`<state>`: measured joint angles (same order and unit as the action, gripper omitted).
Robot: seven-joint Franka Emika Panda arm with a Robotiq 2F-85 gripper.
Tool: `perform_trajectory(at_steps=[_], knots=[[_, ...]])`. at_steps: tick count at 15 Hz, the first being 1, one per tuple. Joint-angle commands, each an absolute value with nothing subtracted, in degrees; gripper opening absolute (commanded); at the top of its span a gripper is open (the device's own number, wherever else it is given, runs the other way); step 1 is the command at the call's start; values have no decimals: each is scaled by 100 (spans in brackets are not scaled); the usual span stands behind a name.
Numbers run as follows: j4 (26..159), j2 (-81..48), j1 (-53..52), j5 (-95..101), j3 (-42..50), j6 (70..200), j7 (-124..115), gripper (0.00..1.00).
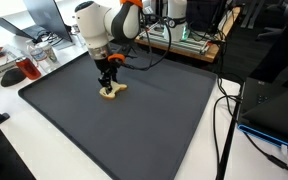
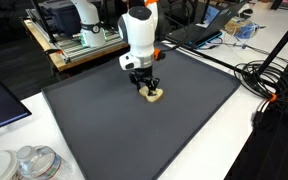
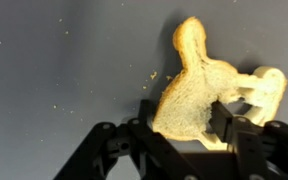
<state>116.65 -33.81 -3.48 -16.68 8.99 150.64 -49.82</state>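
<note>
The flat tan piece [image 3: 197, 90] looks grainy and porous, rough like bread or cork. The dark grey mat [image 3: 54, 60] under it is matt and finely textured. The gripper [image 3: 184, 122] looks like matt black plastic, the arm [image 2: 139, 30] shell glossy white.

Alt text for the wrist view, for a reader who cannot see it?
A tan, crumbly piece of bread lies on a dark grey mat, with the black pincer straddling its lower part. A few crumbs lie beside it.

The end effector [image 3: 184, 120] straddles a tan animal-shaped piece [image 3: 196, 80] on a dark mat [image 3: 54, 70].
</note>
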Motion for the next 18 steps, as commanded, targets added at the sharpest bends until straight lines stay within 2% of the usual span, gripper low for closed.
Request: perform_trajectory(at_steps=[1, 5, 6, 18], knots=[[11608, -3429, -469, -1431, 1012, 15070, -5275, 31], [11615, -3392, -462, -1326, 1013, 15069, -5308, 3], [11616, -3378, -462, -1302, 1014, 15063, -5310, 1], [11694, -3272, -648, -616, 1116, 14891, -5236, 2]])
